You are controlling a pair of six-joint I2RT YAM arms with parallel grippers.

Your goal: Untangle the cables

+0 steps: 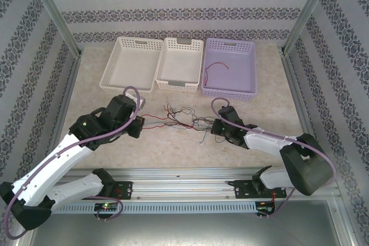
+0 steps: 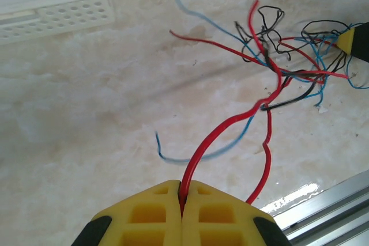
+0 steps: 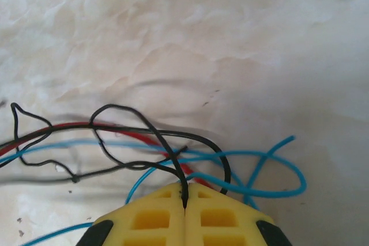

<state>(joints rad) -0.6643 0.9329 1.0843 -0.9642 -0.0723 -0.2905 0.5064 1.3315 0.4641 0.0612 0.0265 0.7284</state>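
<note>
The lilac basket [image 1: 229, 91] holds a red wire [image 1: 216, 68] (curled). The cables [image 1: 181, 118] stretch left-right across the worktop [image 1: 173, 145] between the left hand [image 2: 182, 200], pinching a red strand [image 2: 219, 131], and the right hand [image 3: 184, 203], pinching a black strand [image 3: 144, 128].

Left pincer [image 2: 183, 193] and right pincer [image 3: 185, 193] both clamped tight — pointing inward, toward each other.

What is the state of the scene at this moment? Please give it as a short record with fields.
left end effector: shut on a red cable
right end effector: shut on a black cable
cables: tangled bunch on the table, between the two arms
lilac basket: holds one loose red wire
white baskets: two, side by side, left of the lilac one
</note>
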